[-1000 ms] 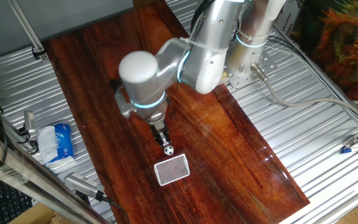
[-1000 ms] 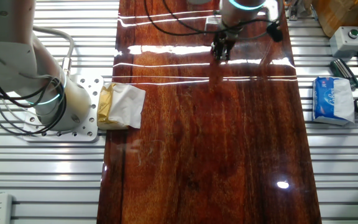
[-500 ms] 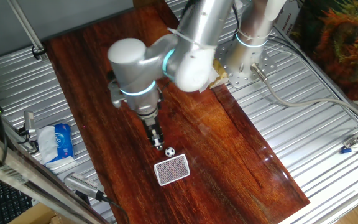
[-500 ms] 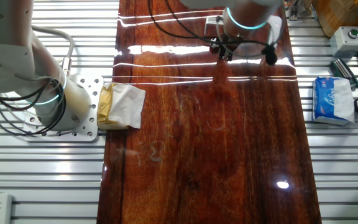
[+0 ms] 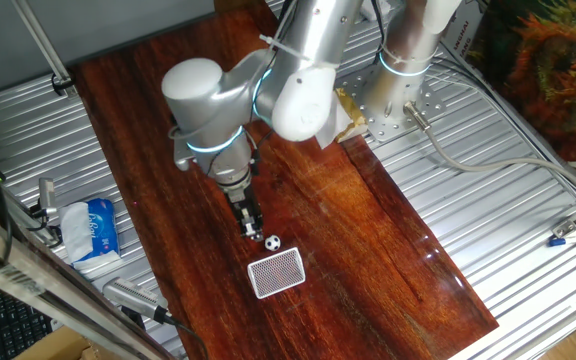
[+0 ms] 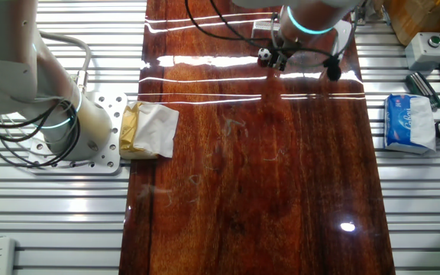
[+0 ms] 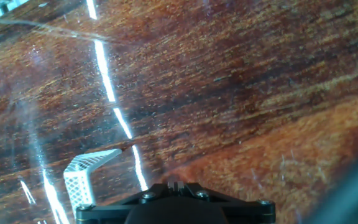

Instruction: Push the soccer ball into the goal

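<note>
The soccer ball [image 5: 273, 242] is a tiny black-and-white ball on the dark wooden board [image 5: 368, 230]. It lies just behind the goal [image 5: 277, 272], a small white-framed mesh box near the board's front end. My gripper [image 5: 253, 229] points down at the board, shut and empty, just left of the ball and a little apart from it. In the other fixed view the ball [image 6: 264, 53] shows as a small white spot left of my gripper [image 6: 279, 63]. In the hand view the goal [image 7: 83, 173] is at the lower left, beside my shut fingertips [image 7: 176, 184]. The ball is out of the hand view.
A blue-and-white tissue packet [image 5: 95, 228] lies on the slatted metal table left of the board, also seen in the other fixed view [image 6: 409, 122]. A yellow-and-white cloth [image 6: 150, 130] lies by a second arm's base [image 6: 67, 122]. Cables run at the right [image 5: 508, 160].
My gripper has moved left, off the ball, and the arm has swung left with it. The ball and the goal have stayed about where they were.
</note>
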You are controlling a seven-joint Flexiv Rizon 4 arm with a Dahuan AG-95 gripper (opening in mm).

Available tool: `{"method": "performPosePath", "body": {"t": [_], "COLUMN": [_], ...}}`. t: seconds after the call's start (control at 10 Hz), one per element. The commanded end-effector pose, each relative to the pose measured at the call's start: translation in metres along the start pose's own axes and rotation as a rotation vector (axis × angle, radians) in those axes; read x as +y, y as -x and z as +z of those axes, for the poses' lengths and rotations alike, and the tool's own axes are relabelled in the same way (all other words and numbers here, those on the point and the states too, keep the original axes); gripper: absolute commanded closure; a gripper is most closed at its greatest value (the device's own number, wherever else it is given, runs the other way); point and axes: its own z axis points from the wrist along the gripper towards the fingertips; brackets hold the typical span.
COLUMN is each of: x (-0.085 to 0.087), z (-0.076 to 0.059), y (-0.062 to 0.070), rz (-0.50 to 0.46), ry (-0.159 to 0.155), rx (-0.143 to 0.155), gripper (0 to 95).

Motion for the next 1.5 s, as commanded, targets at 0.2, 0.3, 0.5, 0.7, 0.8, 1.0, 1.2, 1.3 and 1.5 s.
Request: {"method": "performPosePath", "body": {"t": [0.2, 0.3, 0.5, 0.7, 0.8, 1.0, 1.2, 1.3, 1.5], "x": [-0.009, -0.013, -0.013, -0.013, -0.013, -0.013, -0.015, -0.016, -0.016], "z": [0.002, 0.004, 0.004, 0.004, 0.004, 0.005, 0.007, 0.007, 0.008], "y": [-0.013, -0.016, -0.016, -0.016, -0.016, -0.016, -0.015, -0.016, -0.016], "rz": [-0.171, -0.181, -0.186, -0.184, -0.184, -0.183, -0.19, -0.192, -0.194], "ry": [-0.242, -0.256, -0.268, -0.272, -0.272, -0.279, -0.291, -0.291, -0.29], "rx": [-0.011, -0.014, -0.015, -0.008, -0.008, -0.011, -0.012, -0.014, -0.015], "gripper": [95.0, 95.0, 95.0, 95.0, 95.0, 95.0, 95.0, 95.0, 95.0]}}
